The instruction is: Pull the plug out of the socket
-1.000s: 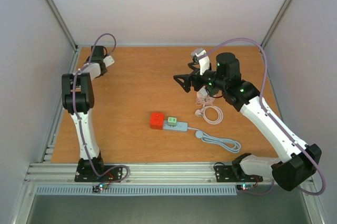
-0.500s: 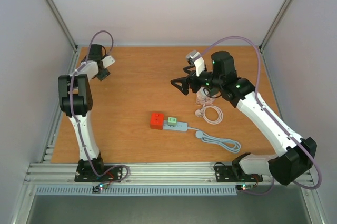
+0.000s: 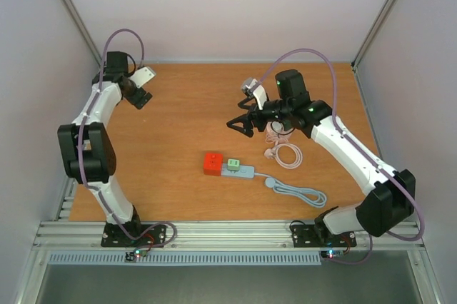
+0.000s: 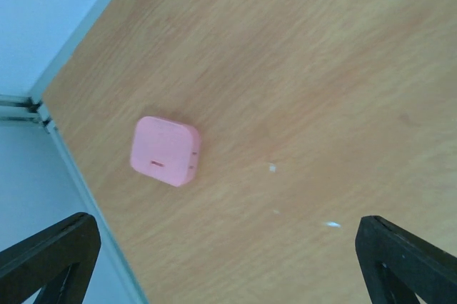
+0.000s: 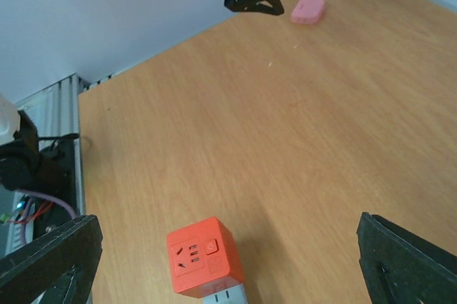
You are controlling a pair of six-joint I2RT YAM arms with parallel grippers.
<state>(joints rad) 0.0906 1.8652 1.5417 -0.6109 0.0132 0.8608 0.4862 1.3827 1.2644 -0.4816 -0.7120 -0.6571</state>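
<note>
Plug (image 4: 165, 151), pink and square, lay flat on the wooden table (image 4: 300, 68) near its far left edge, touching nothing. Above it the left gripper (image 4: 227, 236) hovered, fingers spread wide and empty. The right gripper (image 5: 227, 232), likewise spread and empty, hung over mid-table near the red cube socket (image 5: 202, 255), which sat against a power strip (image 3: 238, 170). A green block (image 3: 233, 164) appeared to be plugged into that strip.

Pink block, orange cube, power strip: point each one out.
pink block (image 4: 166, 151), left wrist view, middle of its top face.
orange cube (image 5: 196, 252), right wrist view, on the face with the socket holes.
power strip (image 3: 246, 171), top external view, on its grey body towards the cable end.
</note>
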